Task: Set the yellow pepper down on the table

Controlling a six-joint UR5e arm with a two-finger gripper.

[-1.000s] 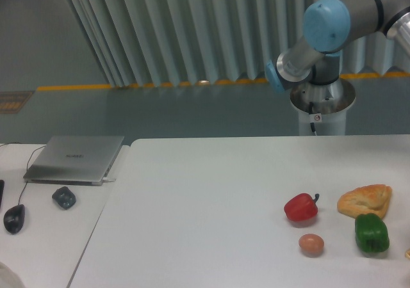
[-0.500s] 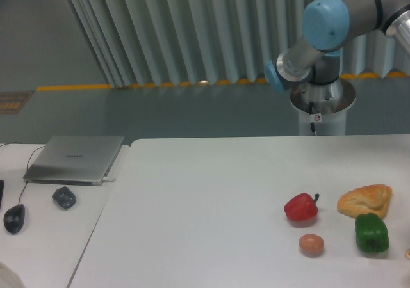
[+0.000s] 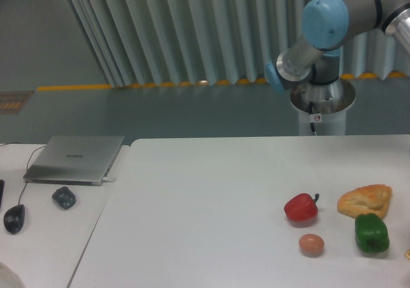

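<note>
We see almost nothing different from a second ago: the arm [image 3: 333,25] holds the same pose, its blue elbow joint high at the upper right and its forearm running out of the frame, and every item on the table [image 3: 211,205] lies where it lay before. The gripper itself is out of view, so we cannot tell whether its fingers are spread, closed or pinching something.

The yellow pepper is nowhere to be seen in this view. At the right edge of the table a tiny yellowish sliver shows, too small for us to name. What we can make out is a red pepper [image 3: 300,208], a flat bread piece [image 3: 365,200] just beside it, a green pepper [image 3: 371,233] in front of the bread, and a small egg [image 3: 311,244] near the red pepper. On the smaller desk to the left sit a closed laptop [image 3: 75,159], a small dark object [image 3: 64,197] and a mouse [image 3: 13,218].

We judge that the work is going on beyond the right edge, either fetching or carrying the yellow pepper, and that the placing is not yet done, since no yellow pepper lies on the visible tabletop
</note>
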